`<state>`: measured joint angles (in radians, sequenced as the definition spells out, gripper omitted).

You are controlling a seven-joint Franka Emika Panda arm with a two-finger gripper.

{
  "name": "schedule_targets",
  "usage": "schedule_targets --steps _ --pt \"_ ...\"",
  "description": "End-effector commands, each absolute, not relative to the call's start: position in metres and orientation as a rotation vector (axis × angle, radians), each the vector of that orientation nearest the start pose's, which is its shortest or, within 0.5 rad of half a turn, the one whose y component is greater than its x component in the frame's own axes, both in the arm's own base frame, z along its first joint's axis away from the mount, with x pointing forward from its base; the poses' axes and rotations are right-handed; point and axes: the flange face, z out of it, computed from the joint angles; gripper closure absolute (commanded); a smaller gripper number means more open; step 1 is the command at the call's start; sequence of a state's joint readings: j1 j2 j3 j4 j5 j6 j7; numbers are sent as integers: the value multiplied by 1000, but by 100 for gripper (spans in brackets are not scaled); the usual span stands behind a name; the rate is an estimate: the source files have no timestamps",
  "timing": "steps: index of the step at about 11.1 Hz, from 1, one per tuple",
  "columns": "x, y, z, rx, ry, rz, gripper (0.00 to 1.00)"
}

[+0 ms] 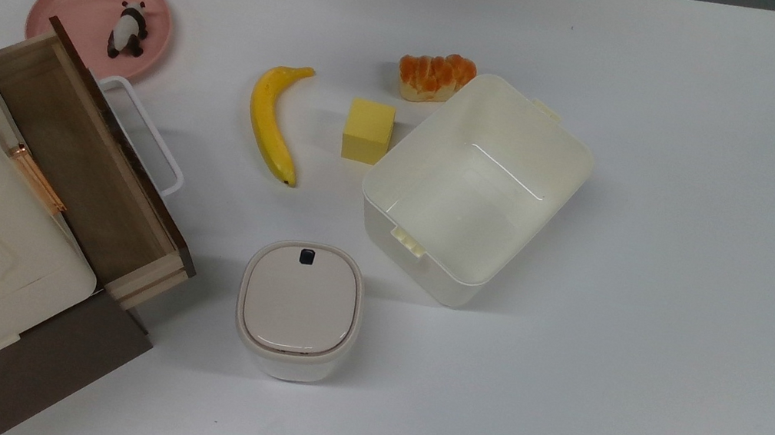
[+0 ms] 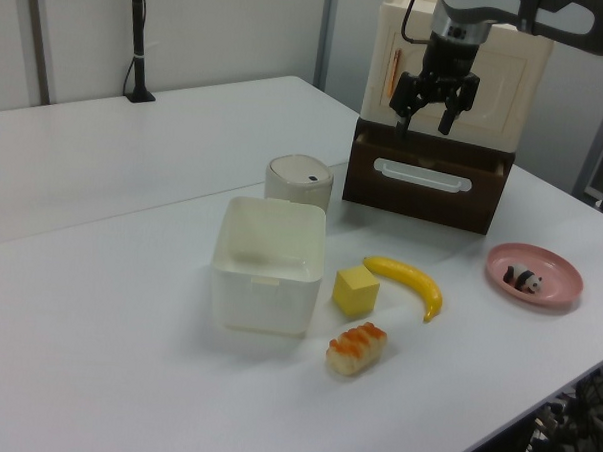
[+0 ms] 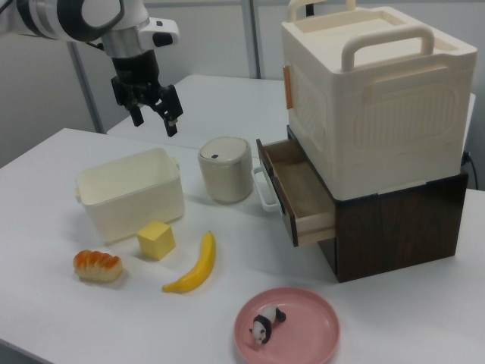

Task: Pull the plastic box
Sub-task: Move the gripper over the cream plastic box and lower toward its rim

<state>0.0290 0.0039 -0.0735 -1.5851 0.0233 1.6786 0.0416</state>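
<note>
A broad white table (image 1: 668, 215) fills the scene, with pale wall panels and a dark post behind it in the left view. The gripper (image 3: 151, 112) hangs in the air with its two fingers spread apart and nothing between them; in the left view the gripper (image 2: 432, 104) shows in front of the big cream cabinet (image 2: 459, 63) and above its open wooden drawer (image 2: 429, 177).

The plastic box (image 3: 130, 193) sits on the table below the claw and somewhat toward the right view's bottom, well apart from it. In the left view the box (image 2: 268, 265) lies down and to the left of the claw, with the small lidded bin (image 2: 300, 179) between the two.

As a judgement, the step in hand is the approach: the claw must travel over to the box and come down on a wall. A good approach would straddle one rim, one finger inside and one outside, away from the yellow cube (image 1: 368, 130) and the bread roll (image 1: 435, 76) that sit just beside the box, then close firmly and drag level, so the tub slides and does not tip. The banana (image 1: 274, 122) lies farther off and should stay out of the path.

The box (image 1: 476, 189) is a deep cream-white tub, rectangular with rounded corners, open-topped and empty, set at an angle to the table's edges. Small latch tabs jut from the rims of its short sides. Its walls look smooth and thin, so it probably slides easily.
</note>
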Motion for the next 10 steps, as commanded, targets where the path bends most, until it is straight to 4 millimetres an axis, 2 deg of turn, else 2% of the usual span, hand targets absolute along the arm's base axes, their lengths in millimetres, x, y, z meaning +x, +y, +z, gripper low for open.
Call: schedule_targets --steps 1,3,5,6,8,10 --pt "562 6 612 -3089 -116 -235 0" --pt "562 20 608 -3066 -491 -242 0" --pt "563 39 605 -2961 -1006 -239 0" --pt "563 47 604 -2903 -1187 -239 0" --pt "565 60 599 -2823 -1379 -232 0" --pt "575 73 589 -2811 -1408 -270 0"
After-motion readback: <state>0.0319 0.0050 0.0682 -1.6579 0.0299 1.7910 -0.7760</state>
